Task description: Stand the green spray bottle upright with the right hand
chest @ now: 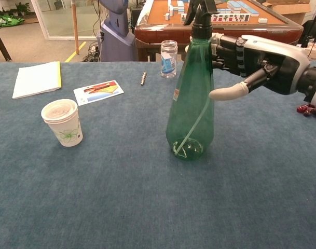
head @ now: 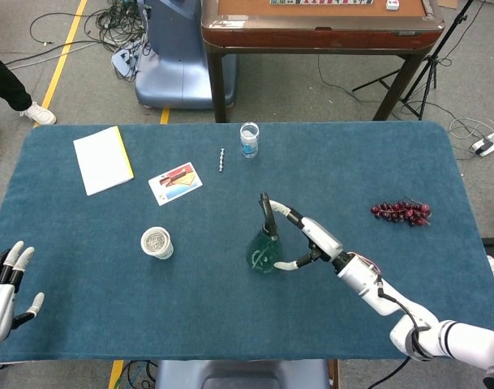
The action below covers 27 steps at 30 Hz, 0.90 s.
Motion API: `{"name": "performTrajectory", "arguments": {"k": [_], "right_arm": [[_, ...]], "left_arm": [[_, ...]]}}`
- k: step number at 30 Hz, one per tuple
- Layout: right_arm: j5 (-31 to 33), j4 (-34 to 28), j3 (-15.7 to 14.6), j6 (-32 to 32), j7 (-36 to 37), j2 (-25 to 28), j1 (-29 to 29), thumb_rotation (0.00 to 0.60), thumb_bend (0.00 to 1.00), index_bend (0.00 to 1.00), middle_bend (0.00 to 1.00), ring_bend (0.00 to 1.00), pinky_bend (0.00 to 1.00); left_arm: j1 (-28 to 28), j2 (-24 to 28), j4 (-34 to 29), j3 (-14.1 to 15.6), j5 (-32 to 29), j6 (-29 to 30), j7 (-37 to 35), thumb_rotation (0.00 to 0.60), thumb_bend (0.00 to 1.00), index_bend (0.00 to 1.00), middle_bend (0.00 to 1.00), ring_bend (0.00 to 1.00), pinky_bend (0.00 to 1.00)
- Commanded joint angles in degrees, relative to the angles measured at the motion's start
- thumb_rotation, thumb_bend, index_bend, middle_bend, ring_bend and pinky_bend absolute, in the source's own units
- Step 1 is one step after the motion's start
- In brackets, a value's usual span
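Note:
The green spray bottle (chest: 191, 109) stands upright on the blue table, its black trigger head at the top; in the head view the bottle (head: 264, 247) is near the table's middle. My right hand (chest: 256, 59) is just to the right of the bottle's neck with its fingers spread and the thumb held away from the bottle. The fingertips lie close to the neck; I cannot tell whether they touch it. In the head view the same hand (head: 311, 239) reaches in from the lower right. My left hand (head: 3, 284) hovers at the table's near left corner, fingers apart, holding nothing.
A paper cup (chest: 62, 122) stands left of the bottle. Further back are a small clear bottle (chest: 168, 58), a metal bit (chest: 143, 78), a card (chest: 98, 91) and a notebook (chest: 37, 79). Grapes (head: 401, 212) lie to the right.

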Motion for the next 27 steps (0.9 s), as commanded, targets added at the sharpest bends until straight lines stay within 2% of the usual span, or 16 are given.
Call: {"name": "performTrajectory", "arguments": {"k": [1, 4, 9, 11, 15, 19, 27], "right_arm": [[1.4, -2.5, 0.0, 0.8, -5.9, 2.3, -1.4, 0.600, 0.00, 0.06, 0.05, 0.01, 0.00], [2.9, -4.5, 0.0, 2.1, -12.5, 3.9, -3.3, 0.600, 0.00, 0.06, 0.07, 0.01, 0.00], [5.2, -8.0, -1.3, 6.0, -28.0, 6.9, -8.3, 0.600, 0.00, 0.06, 0.15, 0.05, 0.01], [6.3, -9.5, -1.6, 8.0, -35.8, 7.7, -10.4, 0.600, 0.02, 0.08, 0.19, 0.09, 0.06], [7.4, -13.1, -2.9, 12.4, -46.6, 10.0, -15.0, 0.600, 0.08, 0.15, 0.23, 0.11, 0.09], [6.7, -15.8, -4.8, 16.8, -53.6, 12.7, -19.5, 0.600, 0.13, 0.18, 0.24, 0.12, 0.09], [4.2, -17.6, -7.5, 23.6, -58.5, 15.1, -26.6, 0.600, 0.13, 0.18, 0.26, 0.12, 0.09]], "left_arm": [[-0.1, 0.0, 0.0, 0.0, 0.0, -0.2, 0.0, 0.600, 0.35, 0.06, 0.00, 0.00, 0.00], [-0.2, 0.0, 0.1, -0.1, 0.1, -0.2, -0.1, 0.600, 0.35, 0.06, 0.00, 0.00, 0.00], [-0.6, 0.0, 0.5, -0.2, 0.4, -0.4, -0.3, 0.600, 0.35, 0.06, 0.00, 0.00, 0.00], [-0.9, 0.0, 0.5, -0.3, 0.4, -0.6, -0.2, 0.600, 0.35, 0.06, 0.00, 0.00, 0.00], [-1.2, 0.0, 0.5, -0.4, 0.7, -0.7, -0.2, 0.600, 0.35, 0.06, 0.00, 0.00, 0.00], [-1.5, 0.0, 0.4, -0.5, 0.9, -0.8, 0.0, 0.600, 0.35, 0.06, 0.00, 0.00, 0.00], [-2.3, -0.3, -0.2, -0.4, 1.4, -1.6, 0.8, 0.600, 0.35, 0.06, 0.00, 0.00, 0.00]]}}
